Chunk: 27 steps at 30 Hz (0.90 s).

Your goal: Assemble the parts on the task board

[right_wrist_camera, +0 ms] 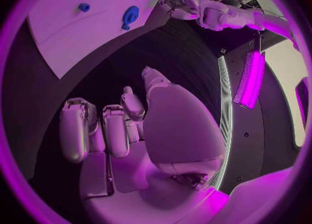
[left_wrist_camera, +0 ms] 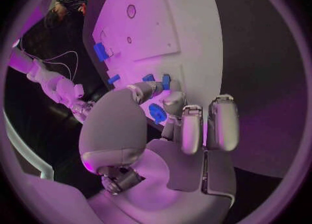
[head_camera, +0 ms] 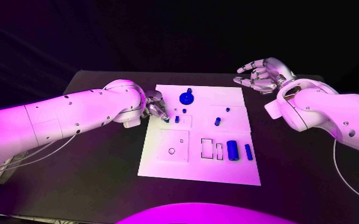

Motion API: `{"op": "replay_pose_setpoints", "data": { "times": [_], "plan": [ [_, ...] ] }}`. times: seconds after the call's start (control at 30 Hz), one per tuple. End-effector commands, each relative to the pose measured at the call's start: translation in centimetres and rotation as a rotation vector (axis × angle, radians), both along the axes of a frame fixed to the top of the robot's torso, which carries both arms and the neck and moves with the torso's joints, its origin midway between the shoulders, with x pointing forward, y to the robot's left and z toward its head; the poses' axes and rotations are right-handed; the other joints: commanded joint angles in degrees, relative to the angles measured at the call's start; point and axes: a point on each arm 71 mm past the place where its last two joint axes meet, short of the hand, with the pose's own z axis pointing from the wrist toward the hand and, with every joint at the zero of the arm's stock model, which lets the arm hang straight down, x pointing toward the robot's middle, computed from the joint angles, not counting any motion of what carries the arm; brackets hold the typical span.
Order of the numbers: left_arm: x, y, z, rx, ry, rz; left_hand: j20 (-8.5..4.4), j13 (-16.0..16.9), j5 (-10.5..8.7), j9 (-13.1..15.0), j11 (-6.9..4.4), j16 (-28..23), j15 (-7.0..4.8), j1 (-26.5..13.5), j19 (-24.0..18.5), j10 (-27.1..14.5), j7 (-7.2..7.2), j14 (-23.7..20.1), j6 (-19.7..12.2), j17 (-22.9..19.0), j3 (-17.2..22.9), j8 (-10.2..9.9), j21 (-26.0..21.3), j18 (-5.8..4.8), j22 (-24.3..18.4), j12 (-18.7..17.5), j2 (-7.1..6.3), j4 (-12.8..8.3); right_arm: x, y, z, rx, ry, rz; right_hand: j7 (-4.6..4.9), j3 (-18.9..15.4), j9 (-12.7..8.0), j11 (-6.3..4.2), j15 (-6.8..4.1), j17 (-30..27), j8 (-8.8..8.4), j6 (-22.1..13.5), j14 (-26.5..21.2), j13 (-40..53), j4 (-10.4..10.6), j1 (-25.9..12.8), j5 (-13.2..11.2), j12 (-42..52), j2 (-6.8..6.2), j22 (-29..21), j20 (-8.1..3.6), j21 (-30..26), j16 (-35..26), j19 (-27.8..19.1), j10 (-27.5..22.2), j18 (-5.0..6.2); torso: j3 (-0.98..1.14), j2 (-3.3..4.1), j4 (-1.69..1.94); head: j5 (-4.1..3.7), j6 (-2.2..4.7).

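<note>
The task board is lying in the middle of the black surface, its long side running from 12 to 6 o'clock in the head view. The left hand is sitting at the board's 9 o'clock edge, toward the far half, with its fingers reaching down just inside the board's rim. In the left wrist view its fingertips are gathering closely around small blue parts there: one blue piece is showing just under the curled fingers, and two short blue pegs are standing right at the fingertips. Whether the hand is actually pinching a piece or only touching it, I cannot tell.

A round blue disc part is lying on the board just to the 2 o'clock side of the left hand, near but apart from it. A small blue peg is standing near the board's centre, at about 4 o'clock from the hand. Two elongated blue parts are lying side by side toward the board's 5 o'clock corner, beside outlined rectangular slots, well apart from both hands.

The right hand is hovering off the board beyond its 1 o'clock corner, palm turning downward and inward, fingers loosely curled but apart and holding nothing; the right wrist view is showing its fingers empty above the dark surface.
</note>
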Motion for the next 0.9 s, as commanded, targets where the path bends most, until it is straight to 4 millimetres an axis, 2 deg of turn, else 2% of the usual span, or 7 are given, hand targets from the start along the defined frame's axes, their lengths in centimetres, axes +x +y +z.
{"op": "replay_pose_setpoints", "data": {
  "times": [0.03,0.47,0.67,0.9],
  "plan": [
    [-0.23,-0.12,-0.31,0.017,0.024,-0.015,-0.02,-0.02,0.21,0.07,-0.02,0.33,-0.37,0.48,0.39,0.52,-0.34,5.84,0.33,14.67,10.12,0.09,0.09,-1.01,0.62,0.09,-0.04,-10.33,-0.02,0.12,0.02,0.001,-0.008,0.012,0.05,0.32,-0.08,-0.29,-0.51,5.23,0.33,-0.3,3.6,-0.05,0.09,-0.33,0.24,-0.29,-0.17,10.13,-0.33,-0.16,-0.22,-0.12,-0.1,1.03,0.0,0.0,0.03,0.06,-0.04],
    [-0.18,-0.31,-0.46,0.009,0.037,-0.017,-0.02,1.01,0.38,-0.04,-0.02,0.44,-0.34,0.35,0.45,1.09,-0.36,5.9,0.67,14.87,9.9,-0.04,0.16,-1.05,0.76,0.75,-0.34,-10.32,-0.02,0.1,0.0,0.002,-0.007,0.012,0.04,0.4,-0.1,-0.29,-0.51,5.22,0.35,-0.3,3.6,-0.06,0.11,-0.35,0.27,-0.29,-0.19,10.15,-0.33,-0.13,-0.23,-0.09,-0.09,1.02,0.07,0.01,-0.05,0.04,-0.19],
    [-0.15,-0.6,-0.63,-0.005,0.045,-0.017,-0.01,1.98,1.05,-0.24,-0.09,0.53,-0.33,-0.51,0.47,1.84,-0.54,5.94,1.25,15.03,9.02,-0.33,0.17,-1.08,0.86,1.32,-0.58,-9.64,-0.02,0.05,-0.01,0.002,-0.006,0.011,0.04,0.4,-0.1,-0.29,-0.51,5.22,0.35,-0.3,3.6,-0.06,0.11,-0.35,0.27,-0.29,-0.19,10.15,-0.33,-0.13,-0.23,-0.09,-0.09,1.02,0.09,0.02,-0.08,0.0,-0.22],
    [-0.05,-0.74,-0.74,-0.015,0.043,-0.008,-0.12,2.64,0.69,-0.3,-0.4,0.55,-0.51,-1.6,0.5,2.62,-1.05,5.96,1.73,15.07,6.89,-0.62,0.16,-1.09,0.96,1.61,-0.57,-8.62,-0.02,0.02,0.0,0.0,-0.007,0.012,0.04,0.47,-0.11,-0.29,-0.52,5.29,0.38,-0.3,3.62,-0.03,0.15,-0.4,0.3,-0.26,-0.18,10.21,-0.34,0.02,-0.2,0.0,-0.05,0.99,0.1,0.02,-0.04,-0.17,-0.31]
  ]
}}
